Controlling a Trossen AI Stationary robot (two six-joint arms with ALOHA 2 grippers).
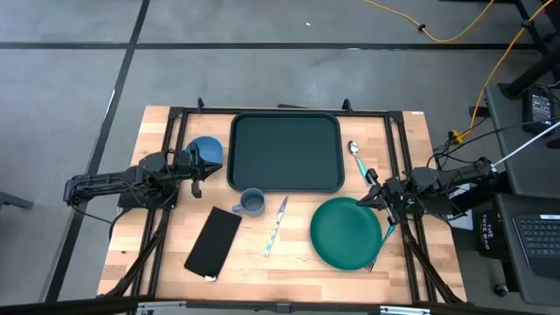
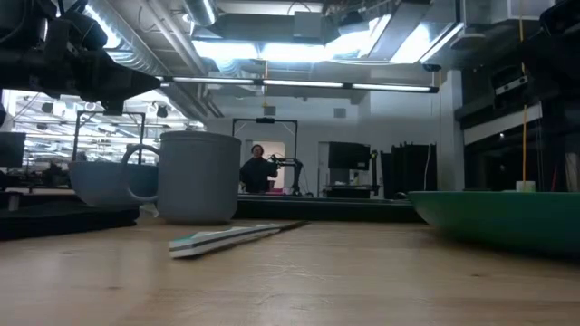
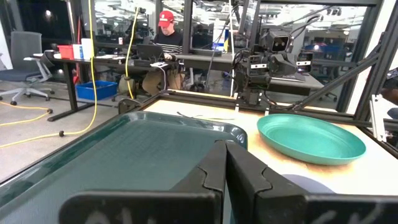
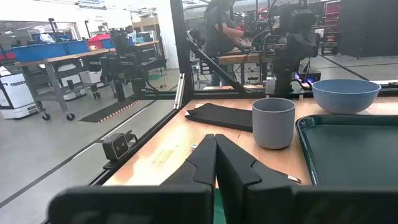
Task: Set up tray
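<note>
High view: tray (image 1: 284,150) (empty) between both tools.

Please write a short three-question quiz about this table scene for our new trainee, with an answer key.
1. True or false: the tray has nothing on it.
2. Which item lies nearest the right gripper? A) the blue bowl B) the green plate C) the black rectangle
3. Fill in: the grey mug stands between the tray's near rim and the ____.

Key:
1. True. Its dark green inside is bare.
2. B. The plate sits just beside that gripper; the bowl is over by the left gripper, and both grippers are shut.
3. Knife, which lies on the wood beside the mug.
</note>
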